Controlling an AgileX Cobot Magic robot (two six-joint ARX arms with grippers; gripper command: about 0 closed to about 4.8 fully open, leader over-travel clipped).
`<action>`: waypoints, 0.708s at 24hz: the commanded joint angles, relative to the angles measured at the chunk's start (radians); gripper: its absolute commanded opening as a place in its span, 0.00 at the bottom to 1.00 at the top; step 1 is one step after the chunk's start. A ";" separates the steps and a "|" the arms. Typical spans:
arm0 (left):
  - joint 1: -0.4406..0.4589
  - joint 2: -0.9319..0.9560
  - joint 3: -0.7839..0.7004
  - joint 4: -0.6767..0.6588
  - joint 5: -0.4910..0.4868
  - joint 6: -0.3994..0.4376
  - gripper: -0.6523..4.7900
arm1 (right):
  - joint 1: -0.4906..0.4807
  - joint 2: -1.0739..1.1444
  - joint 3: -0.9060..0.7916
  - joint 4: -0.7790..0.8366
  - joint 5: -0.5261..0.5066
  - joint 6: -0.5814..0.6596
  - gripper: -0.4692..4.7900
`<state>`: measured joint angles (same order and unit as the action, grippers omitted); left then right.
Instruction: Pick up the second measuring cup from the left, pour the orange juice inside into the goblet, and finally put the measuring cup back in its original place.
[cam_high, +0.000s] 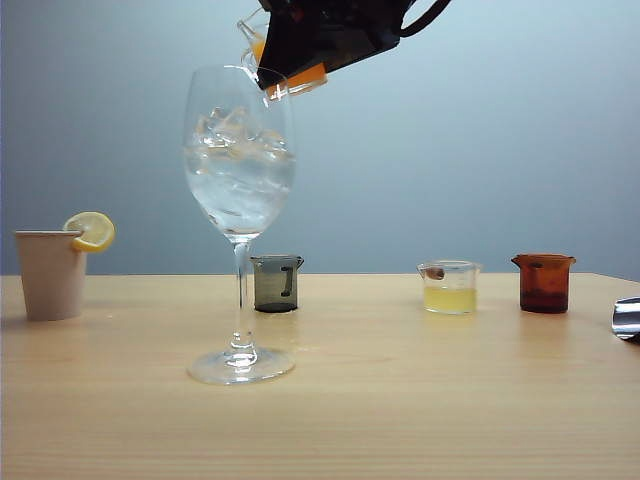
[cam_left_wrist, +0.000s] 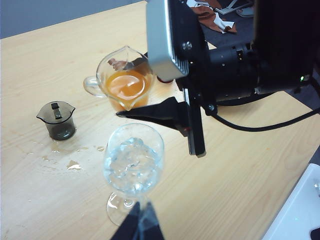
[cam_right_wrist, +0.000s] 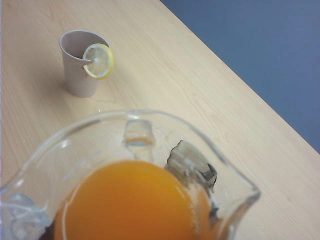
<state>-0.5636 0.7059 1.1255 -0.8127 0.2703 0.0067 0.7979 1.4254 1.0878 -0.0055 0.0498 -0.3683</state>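
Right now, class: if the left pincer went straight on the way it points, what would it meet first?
Most likely the goblet: the left pincer points at its bowl from close by, though depth is unclear.

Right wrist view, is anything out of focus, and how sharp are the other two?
Right wrist view: the measuring cup fills the near field, soft-edged, while the paper cup behind is sharper. Exterior view: the goblet is crisp, evenly lit. Left wrist view: the right gripper is dark; spilled drops glint on the table.
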 joint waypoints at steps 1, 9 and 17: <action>-0.001 -0.001 0.007 0.005 0.007 0.001 0.11 | 0.003 -0.005 0.006 0.033 0.001 -0.014 0.31; -0.001 -0.001 0.007 0.005 0.007 0.001 0.11 | 0.003 -0.005 0.006 0.033 0.000 -0.086 0.31; -0.001 -0.001 0.007 0.005 0.007 0.001 0.11 | 0.004 -0.005 0.006 0.033 0.000 -0.138 0.31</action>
<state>-0.5636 0.7059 1.1255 -0.8127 0.2703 0.0067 0.7982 1.4254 1.0878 -0.0055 0.0498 -0.5014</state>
